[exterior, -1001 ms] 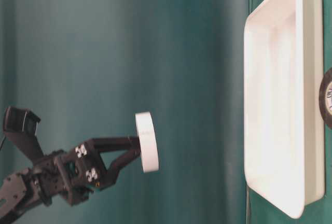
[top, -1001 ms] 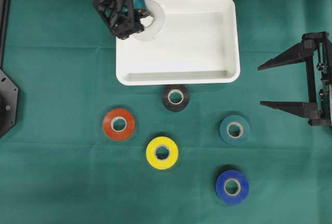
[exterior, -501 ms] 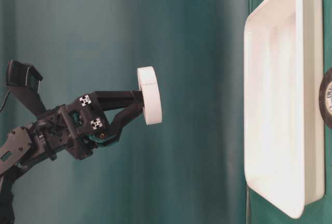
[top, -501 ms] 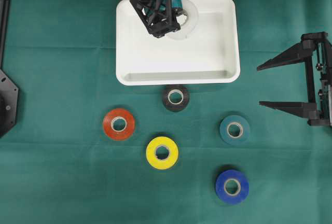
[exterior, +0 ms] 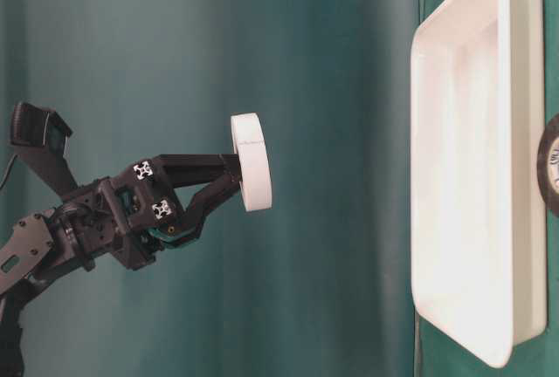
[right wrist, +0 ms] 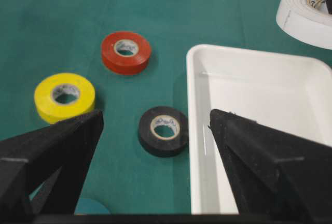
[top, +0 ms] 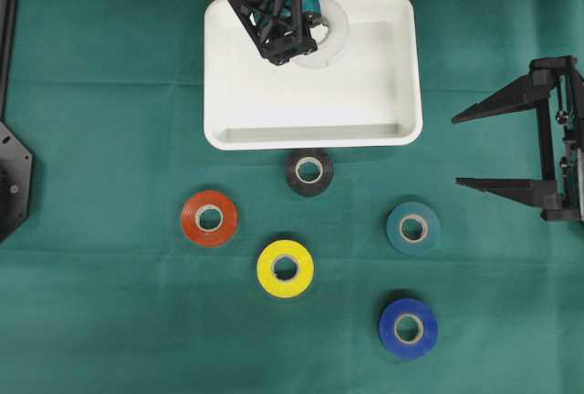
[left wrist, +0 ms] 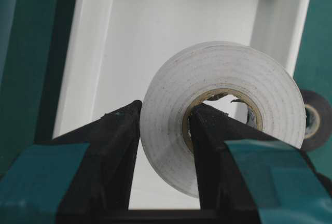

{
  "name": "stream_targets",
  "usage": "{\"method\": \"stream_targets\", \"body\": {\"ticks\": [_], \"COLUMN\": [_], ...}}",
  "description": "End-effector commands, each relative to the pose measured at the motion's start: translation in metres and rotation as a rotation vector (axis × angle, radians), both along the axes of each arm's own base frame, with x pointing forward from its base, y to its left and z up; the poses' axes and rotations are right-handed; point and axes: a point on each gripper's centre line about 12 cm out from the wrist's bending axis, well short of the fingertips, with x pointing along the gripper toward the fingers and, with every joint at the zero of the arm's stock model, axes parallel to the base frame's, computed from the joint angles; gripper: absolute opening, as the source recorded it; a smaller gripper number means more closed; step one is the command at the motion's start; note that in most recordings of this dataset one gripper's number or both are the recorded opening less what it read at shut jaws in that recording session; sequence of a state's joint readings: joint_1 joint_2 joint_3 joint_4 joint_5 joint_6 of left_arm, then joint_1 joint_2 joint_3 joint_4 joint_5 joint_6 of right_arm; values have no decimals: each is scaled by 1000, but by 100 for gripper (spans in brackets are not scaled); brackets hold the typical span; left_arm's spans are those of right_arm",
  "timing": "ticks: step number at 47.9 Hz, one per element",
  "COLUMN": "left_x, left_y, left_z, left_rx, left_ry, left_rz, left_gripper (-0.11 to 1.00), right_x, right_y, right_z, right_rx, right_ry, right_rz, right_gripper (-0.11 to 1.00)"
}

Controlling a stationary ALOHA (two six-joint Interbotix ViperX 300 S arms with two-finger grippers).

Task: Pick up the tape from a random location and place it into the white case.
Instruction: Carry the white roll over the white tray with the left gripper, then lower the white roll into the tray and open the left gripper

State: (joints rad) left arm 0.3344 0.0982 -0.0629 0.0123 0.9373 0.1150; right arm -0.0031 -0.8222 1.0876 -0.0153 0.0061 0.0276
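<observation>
We note the red roll (top: 209, 219) farthest left on the green desk (top: 100, 303), then the yellow roll (top: 285, 268); neither has moved since a second ago.

The left pincer (top: 294, 27) is clamped on the white tape (top: 327, 33), one finger through the core and the other on the outer wall, as the wrist view shows (left wrist: 223, 117). A second ago we saw it over the left rim of the white case (top: 383, 134); now it hangs over the case's upper middle. Since half a second ago we see hardly any change. In the table-level view the tape (exterior: 251, 161) is in the air, well apart from the case floor (exterior: 463, 176).

The black roll (top: 308, 171) lies just beside the case's near rim, unmoved. The teal roll (top: 412, 227) and blue roll (top: 408, 327) keep their places.

The right pincer (top: 497, 150) stands wide apart, holding nothing, at the right edge as before.
</observation>
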Motion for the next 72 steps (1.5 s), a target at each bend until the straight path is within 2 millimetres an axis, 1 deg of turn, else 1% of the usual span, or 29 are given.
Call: {"method": "stream_targets", "body": {"ticks": [1, 29, 35, 43, 51, 57, 72], "left_x": [-3, -3, -3, -3, 2, 3, 1], "left_y": [1, 0, 2, 8, 16, 23, 38], "left_z": [17, 17, 9, -17, -57, -83, -131], "left_rx": [14, 11, 8, -1, -9, -16, -18], "left_ry": [-42, -42, -28, -2, 16, 35, 44], "left_rz": [4, 6, 9, 22, 34, 47, 73], "left_gripper": [24, 24, 24, 24, 24, 24, 24], "right_x": [4, 4, 4, 4, 4, 4, 6], "right_y": [0, 0, 0, 0, 0, 0, 0], "right_z": [10, 10, 11, 10, 9, 9, 7], "right_rx": [-2, -2, -2, -2, -2, -2, -1], "right_ry": [-26, -26, -28, -26, -23, -21, -17], "right_rz": [0, 0, 0, 0, 0, 0, 1], "right_gripper": [92, 92, 92, 92, 92, 92, 92]}}
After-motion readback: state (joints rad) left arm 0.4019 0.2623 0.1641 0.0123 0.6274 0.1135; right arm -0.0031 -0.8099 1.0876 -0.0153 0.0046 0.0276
